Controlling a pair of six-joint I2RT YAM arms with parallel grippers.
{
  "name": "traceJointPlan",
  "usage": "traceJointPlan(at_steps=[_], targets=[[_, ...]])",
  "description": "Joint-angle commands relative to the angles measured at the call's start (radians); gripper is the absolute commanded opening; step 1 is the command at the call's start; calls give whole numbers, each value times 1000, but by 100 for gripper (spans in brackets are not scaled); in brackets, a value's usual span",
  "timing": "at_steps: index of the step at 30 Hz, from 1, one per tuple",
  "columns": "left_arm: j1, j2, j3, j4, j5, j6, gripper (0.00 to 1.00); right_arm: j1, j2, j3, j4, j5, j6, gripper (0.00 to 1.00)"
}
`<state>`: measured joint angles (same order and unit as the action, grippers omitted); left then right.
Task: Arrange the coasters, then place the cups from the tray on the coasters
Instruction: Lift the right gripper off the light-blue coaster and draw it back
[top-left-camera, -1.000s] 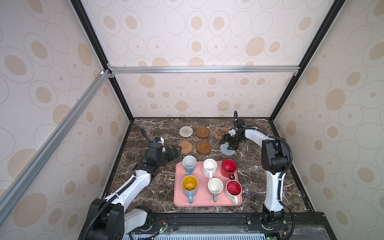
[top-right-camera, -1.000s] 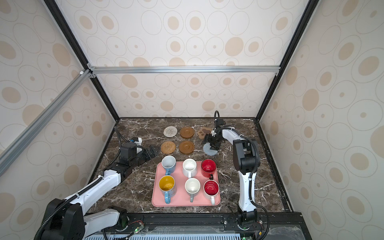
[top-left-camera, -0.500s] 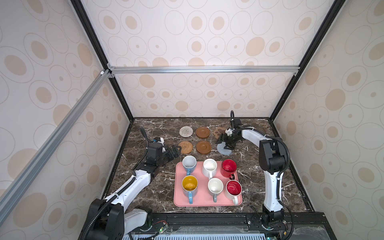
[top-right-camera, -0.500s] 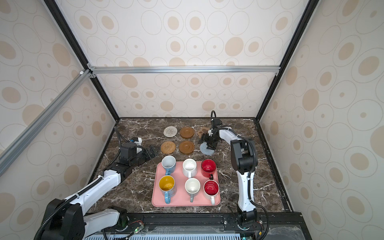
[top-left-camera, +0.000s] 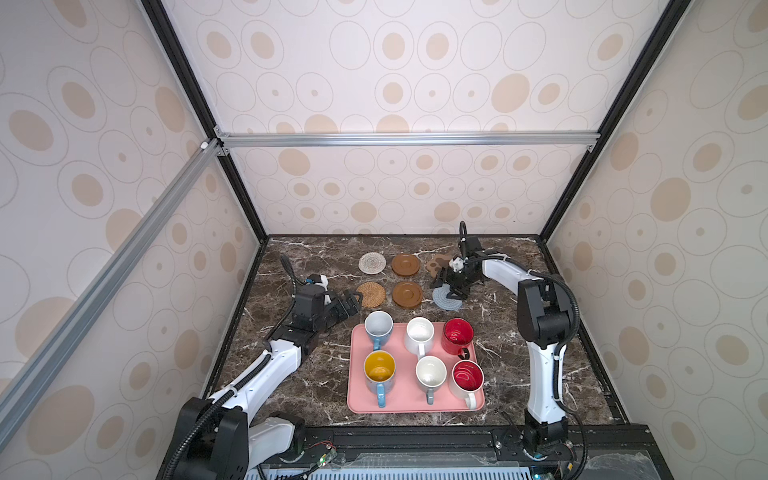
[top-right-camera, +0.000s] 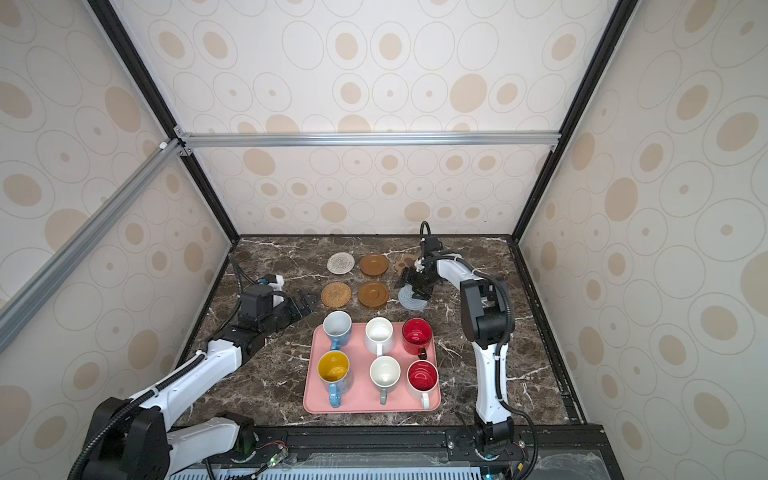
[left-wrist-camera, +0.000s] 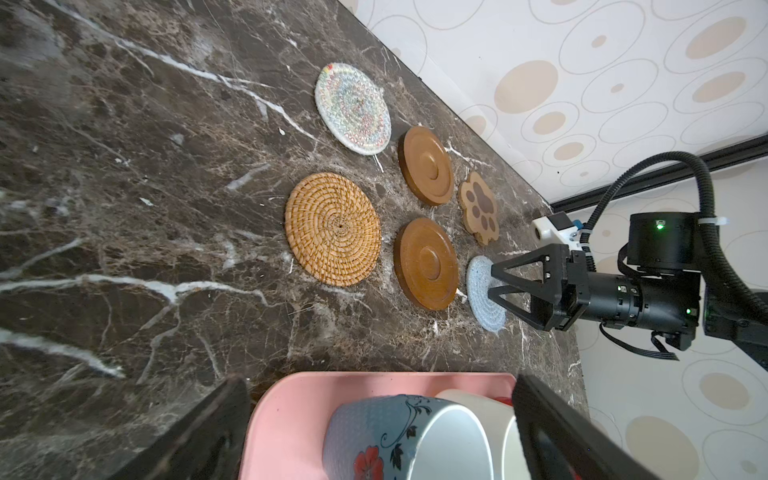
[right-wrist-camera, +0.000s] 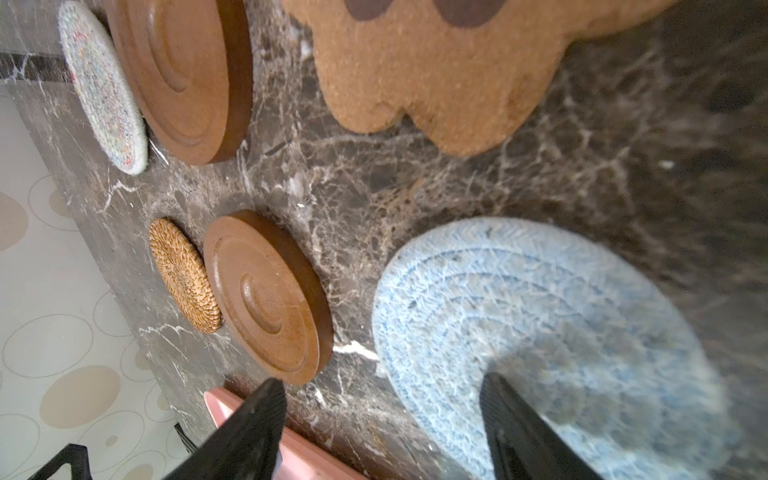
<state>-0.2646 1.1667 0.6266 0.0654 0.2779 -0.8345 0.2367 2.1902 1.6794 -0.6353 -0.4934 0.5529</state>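
Centre of a top view: right gripper (top-left-camera: 448, 291), jaws spread, one tip over blue-grey coaster (top-left-camera: 445, 304). You'd nudge it level w/ lower brown disc (top-left-camera: 407, 294), then lift straight. Left gripper (top-left-camera: 351, 301) gapes upper left of tray (top-left-camera: 405, 397).

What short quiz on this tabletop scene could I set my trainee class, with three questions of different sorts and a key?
1. True or false: all six cups stand on the pink tray.
2. How many coasters lie on the marble table?
3. The right tool is poised at which one? A) tan rattan mat B) pale blue coaster C) paw-shaped mat
Key: 1 true; 2 six; 3 B.
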Motion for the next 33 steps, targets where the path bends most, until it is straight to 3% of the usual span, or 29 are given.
traceJointPlan(at_steps=[1, 18, 33], targets=[[1, -12, 30, -17, -11, -3, 100, 13, 31, 9, -36, 19, 0, 78], [1, -27, 25, -15, -26, -9, 100, 13, -44, 191, -113, -26, -19, 78], [2, 17, 37, 32, -32, -11, 100, 14, -17, 215, -64, -104, -2, 78]])
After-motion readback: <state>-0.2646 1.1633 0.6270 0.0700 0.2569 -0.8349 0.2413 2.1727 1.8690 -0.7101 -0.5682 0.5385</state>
